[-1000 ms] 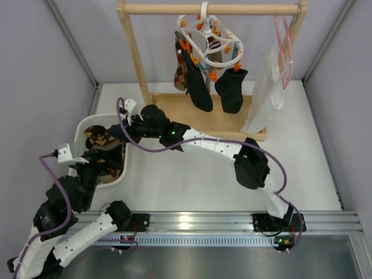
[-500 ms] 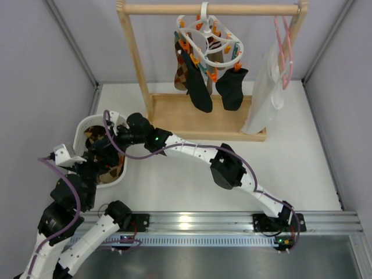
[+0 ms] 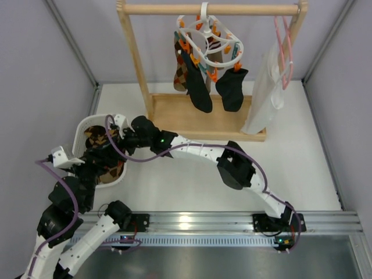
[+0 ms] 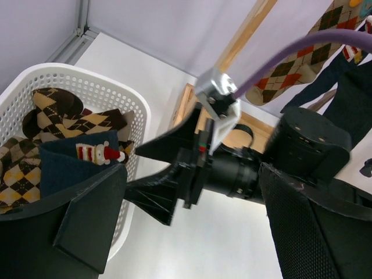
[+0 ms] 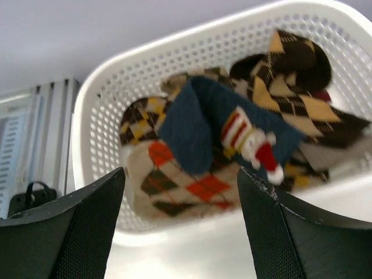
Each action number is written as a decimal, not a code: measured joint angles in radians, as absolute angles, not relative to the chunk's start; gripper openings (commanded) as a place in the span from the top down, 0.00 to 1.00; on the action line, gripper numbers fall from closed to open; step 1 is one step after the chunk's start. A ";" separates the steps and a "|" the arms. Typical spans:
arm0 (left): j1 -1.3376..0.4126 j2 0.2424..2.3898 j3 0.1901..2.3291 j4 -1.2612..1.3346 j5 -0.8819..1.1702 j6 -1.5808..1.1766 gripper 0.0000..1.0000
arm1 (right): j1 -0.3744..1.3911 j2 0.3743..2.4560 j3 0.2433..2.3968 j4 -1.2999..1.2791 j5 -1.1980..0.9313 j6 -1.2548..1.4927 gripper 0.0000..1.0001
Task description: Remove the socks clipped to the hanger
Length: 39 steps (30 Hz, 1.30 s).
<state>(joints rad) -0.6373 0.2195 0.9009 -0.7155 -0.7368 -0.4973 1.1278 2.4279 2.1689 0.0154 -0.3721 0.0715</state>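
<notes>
The left arm (image 3: pixel 87 238) and right arm (image 3: pixel 200 150) are white rounded shells joined by bulky black joint housings. The right arm carries a small green light (image 3: pixel 161 139) near its wrist. A purple cable (image 3: pixel 139 158) loops along each arm. A pale bracket (image 4: pixel 216 96) with dark screw heads clamps the right arm's cable. The right hand (image 5: pixel 183 232) has broad black fingers (image 5: pixel 64 232) with finely dimpled faces.

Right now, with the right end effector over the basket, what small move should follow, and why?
Probably lift the right end effector clear of the basket toward the hanger: its jaws stand open and empty, the blue sock lies in the basket, and dark socks hang clipped there.
</notes>
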 measured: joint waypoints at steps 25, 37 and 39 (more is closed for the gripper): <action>-0.636 0.728 0.935 -0.603 -0.368 -0.566 0.02 | 1.088 1.113 0.927 -0.214 0.433 0.245 0.05; -0.757 1.291 1.197 -0.321 -0.124 -0.516 0.02 | 1.086 0.532 0.782 -0.573 0.724 0.422 0.05; -0.762 1.326 1.201 -0.216 -0.036 -0.477 0.02 | 1.085 0.436 0.779 -0.590 0.722 0.424 0.05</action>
